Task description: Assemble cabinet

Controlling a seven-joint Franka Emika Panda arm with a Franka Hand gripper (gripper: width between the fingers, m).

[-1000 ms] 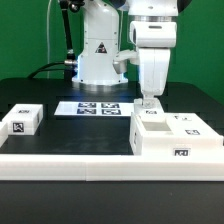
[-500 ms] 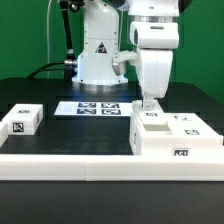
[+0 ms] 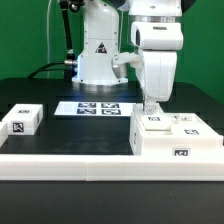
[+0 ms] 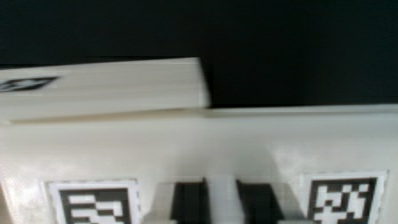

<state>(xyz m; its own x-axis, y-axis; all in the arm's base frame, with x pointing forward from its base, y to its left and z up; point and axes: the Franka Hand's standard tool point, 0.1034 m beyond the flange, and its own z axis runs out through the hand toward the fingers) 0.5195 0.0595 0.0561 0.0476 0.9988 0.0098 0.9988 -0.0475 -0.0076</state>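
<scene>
While the white box-shaped cabinet body (image 3: 172, 140) sits on the black table (image 3: 80, 135), tags showing on its top and front, the robot's white two-finger gripper (image 3: 150, 106) hangs upright right over that body's top, at the corner on the exterior view's left. Its fingers are almost together. Well apart from the cabinet body, toward the exterior view's left, stands a small white tagged block (image 3: 22, 120), and behind the body on that side lies the marker board (image 3: 95, 108).

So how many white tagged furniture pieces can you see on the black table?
2. A small white box sits at the exterior view's left; a large white box sits at its right, under the gripper. The large one may be several parts together; I cannot tell.
</scene>
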